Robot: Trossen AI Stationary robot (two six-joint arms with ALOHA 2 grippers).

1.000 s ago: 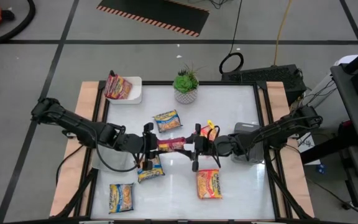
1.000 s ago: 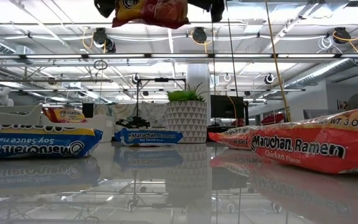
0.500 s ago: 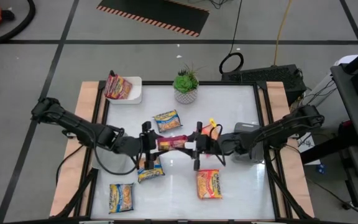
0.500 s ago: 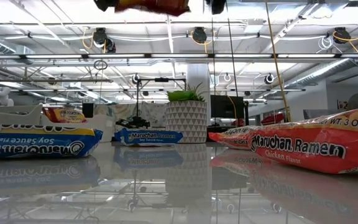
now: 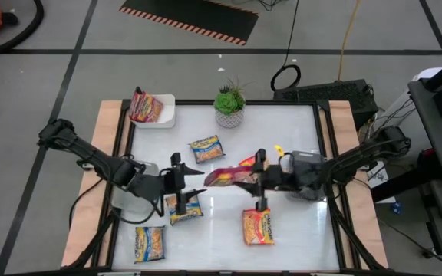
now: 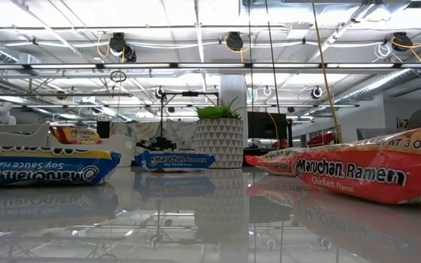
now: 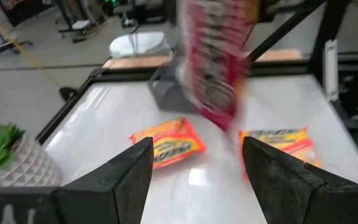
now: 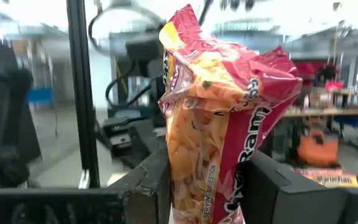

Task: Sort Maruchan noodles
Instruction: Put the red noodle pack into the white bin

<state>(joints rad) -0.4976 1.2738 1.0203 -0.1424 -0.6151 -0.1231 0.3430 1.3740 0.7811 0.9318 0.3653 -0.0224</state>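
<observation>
Right hand [image 5: 258, 178]: we see it above the middle of the desk [image 5: 298, 130], clamped on a dark red packet [image 5: 229, 173]; in its wrist view the packet [image 8: 219, 118] stands crumpled between the two fingers [image 8: 148, 180], and its lower end is cut off by the frame.
Left hand [image 5: 175, 184]: we see it left of centre, fingers spread apart and holding nothing; in its wrist view the red packet [image 7: 216, 59] hangs ahead of it, blurred, so we cannot read its print.
Blue packets: one lies near the plant [image 5: 206, 149], one sits just under the left hand [image 5: 185, 208], partly covered by it, and one is at the front left of the desk [image 5: 150, 243]. From the low view we see two of them edge-on [image 6: 39, 166] [image 6: 174, 161].
Orange packets: one lies at the front, right of centre [image 5: 258, 226]; in the low view it [image 6: 371, 172] fills the right side and runs off the frame.
Packet by the right arm: from above it is partly hidden by the arm, but in the left wrist view we see that it is another orange packet.
White tray [image 5: 165, 115]: at the back left corner, holding at least one orange-red packet [image 5: 145, 106]; we cannot count any beneath it.
Grey tray [image 5: 307, 159]: mostly hidden under the right arm.
Plant [image 5: 229, 103]: upright in its pot at the back edge.
Low view: neither hand appears in it.
</observation>
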